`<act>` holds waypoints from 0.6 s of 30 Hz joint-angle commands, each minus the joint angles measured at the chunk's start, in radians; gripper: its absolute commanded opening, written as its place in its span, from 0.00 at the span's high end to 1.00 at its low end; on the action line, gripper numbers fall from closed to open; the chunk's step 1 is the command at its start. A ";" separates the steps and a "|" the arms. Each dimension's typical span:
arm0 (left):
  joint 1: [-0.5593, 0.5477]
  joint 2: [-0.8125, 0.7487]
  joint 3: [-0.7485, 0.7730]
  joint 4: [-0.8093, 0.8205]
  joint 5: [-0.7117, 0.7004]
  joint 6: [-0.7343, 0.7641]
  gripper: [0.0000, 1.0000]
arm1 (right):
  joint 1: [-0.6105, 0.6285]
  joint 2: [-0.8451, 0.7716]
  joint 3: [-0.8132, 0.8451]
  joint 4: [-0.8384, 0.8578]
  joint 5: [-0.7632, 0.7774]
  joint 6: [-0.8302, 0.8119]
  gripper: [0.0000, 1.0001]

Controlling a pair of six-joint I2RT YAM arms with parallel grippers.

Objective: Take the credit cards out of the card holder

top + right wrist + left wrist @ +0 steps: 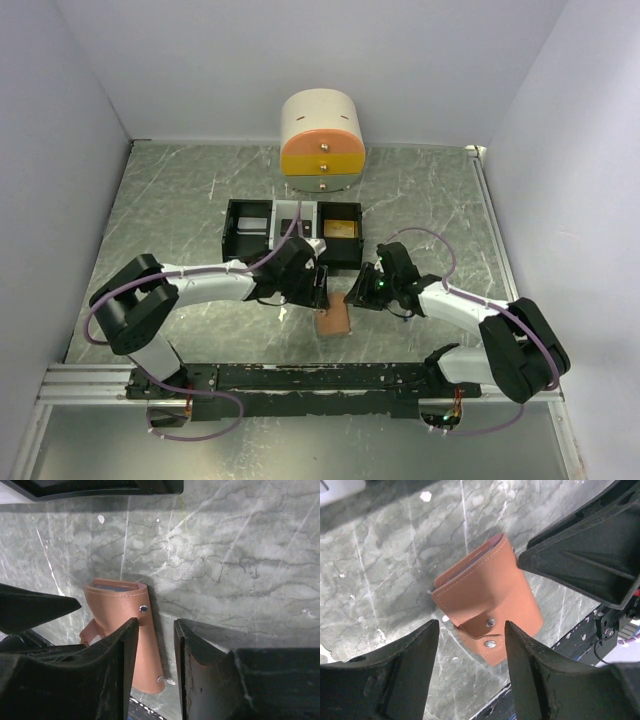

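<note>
hovering open and empty around the folded card holder (485, 610), left gripper (470, 625) and right gripper (155, 625) risk shoving it across the bench (385, 570) or pinching it shut.

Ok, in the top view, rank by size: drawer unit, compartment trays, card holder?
Tied first: drawer unit and compartment trays. They look alike, and the unit rises nearer the camera, so they stay unranked.
Last: card holder, clearly smallest.

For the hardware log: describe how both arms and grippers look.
The left arm and right arm have white links between bulky black joints, each trailed by looping purple cables. The left gripper and right gripper carry black, wedge-shaped fingers.
</note>
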 commanded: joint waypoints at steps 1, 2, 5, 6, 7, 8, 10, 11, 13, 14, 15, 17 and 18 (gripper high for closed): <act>-0.060 0.029 0.093 -0.132 -0.143 0.016 0.32 | -0.003 0.012 0.001 -0.134 0.093 -0.057 0.64; -0.077 0.043 0.110 -0.157 -0.169 0.006 0.32 | -0.004 0.013 0.001 -0.133 0.094 -0.055 0.64; -0.114 0.078 0.163 -0.225 -0.242 -0.023 0.30 | -0.004 0.021 0.000 -0.131 0.089 -0.055 0.64; -0.121 0.083 0.171 -0.237 -0.256 -0.033 0.28 | -0.004 0.023 -0.001 -0.131 0.090 -0.054 0.64; -0.125 0.087 0.176 -0.244 -0.264 -0.043 0.28 | -0.004 0.024 -0.002 -0.129 0.090 -0.054 0.64; -0.128 0.093 0.185 -0.260 -0.276 -0.052 0.28 | -0.003 0.026 -0.003 -0.128 0.090 -0.054 0.64; -0.136 0.109 0.211 -0.313 -0.316 -0.065 0.32 | -0.004 0.029 -0.002 -0.129 0.091 -0.054 0.64; -0.141 0.117 0.224 -0.343 -0.340 -0.069 0.34 | -0.003 0.032 0.001 -0.132 0.091 -0.055 0.64; -0.147 0.123 0.241 -0.394 -0.376 -0.074 0.38 | -0.004 0.035 0.003 -0.136 0.098 -0.054 0.64; -0.147 0.123 0.245 -0.408 -0.387 -0.076 0.40 | -0.003 0.035 0.002 -0.136 0.100 -0.052 0.64; -0.147 0.122 0.247 -0.419 -0.395 -0.077 0.40 | -0.003 0.036 0.002 -0.135 0.101 -0.052 0.64; -0.148 0.114 0.248 -0.429 -0.405 -0.079 0.43 | -0.004 0.036 0.000 -0.131 0.098 -0.052 0.64; -0.149 0.108 0.248 -0.428 -0.404 -0.081 0.43 | -0.003 0.039 0.001 -0.130 0.098 -0.052 0.64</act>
